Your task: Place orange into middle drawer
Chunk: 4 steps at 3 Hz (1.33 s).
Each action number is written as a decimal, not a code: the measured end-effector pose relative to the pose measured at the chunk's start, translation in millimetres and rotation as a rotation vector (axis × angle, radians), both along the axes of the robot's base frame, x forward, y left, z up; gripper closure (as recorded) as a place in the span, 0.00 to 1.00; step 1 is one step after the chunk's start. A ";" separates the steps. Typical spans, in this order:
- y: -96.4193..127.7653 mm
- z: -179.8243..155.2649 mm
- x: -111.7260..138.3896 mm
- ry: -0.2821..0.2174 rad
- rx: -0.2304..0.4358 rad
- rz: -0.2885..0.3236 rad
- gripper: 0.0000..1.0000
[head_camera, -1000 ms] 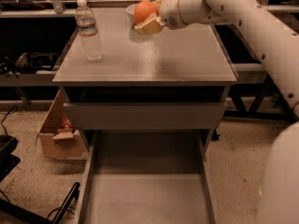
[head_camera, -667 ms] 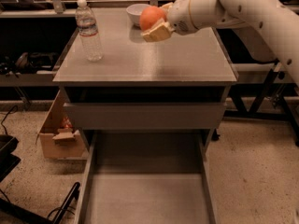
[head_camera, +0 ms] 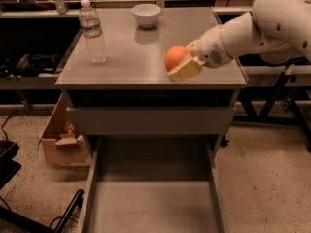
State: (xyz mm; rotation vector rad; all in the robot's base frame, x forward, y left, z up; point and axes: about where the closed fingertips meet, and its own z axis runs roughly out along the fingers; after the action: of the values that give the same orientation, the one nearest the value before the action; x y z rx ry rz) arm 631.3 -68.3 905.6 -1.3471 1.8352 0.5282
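The orange point(head_camera: 175, 57) is round and smooth and is held in my gripper point(head_camera: 183, 62), above the front right part of the grey cabinet top point(head_camera: 126, 57). My white arm reaches in from the right. The gripper's tan fingers point(head_camera: 185, 68) are closed around the fruit. The middle drawer point(head_camera: 150, 205) is pulled out at the bottom of the view, with a flat grey floor and thin low side walls, and nothing lies in it. It sits below and in front of the gripper. Above it is a closed drawer front point(head_camera: 150, 120).
A clear water bottle point(head_camera: 92, 31) stands at the left of the cabinet top. A white bowl point(head_camera: 146, 14) sits at the back middle. A cardboard box point(head_camera: 63, 140) is on the floor to the left. Black frames and cables lie at both sides.
The gripper has carried the orange from the back of the cabinet top, by the bowl, forward toward the front edge. The bowl, once hidden behind it, now shows.
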 end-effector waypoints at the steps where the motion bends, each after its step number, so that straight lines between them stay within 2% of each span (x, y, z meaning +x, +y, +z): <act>1: -22.1 -59.2 -51.7 0.156 -0.006 -0.008 1.00; 2: -17.2 -65.5 -52.2 0.164 -0.011 -0.003 1.00; 3: -3.1 -84.2 -53.9 0.186 -0.027 0.013 1.00; 4: 14.3 -141.6 -74.6 0.228 -0.083 0.064 1.00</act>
State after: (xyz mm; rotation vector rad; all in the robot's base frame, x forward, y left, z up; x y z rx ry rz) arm 556.7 -54.1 764.0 -1.4546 2.0215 0.6692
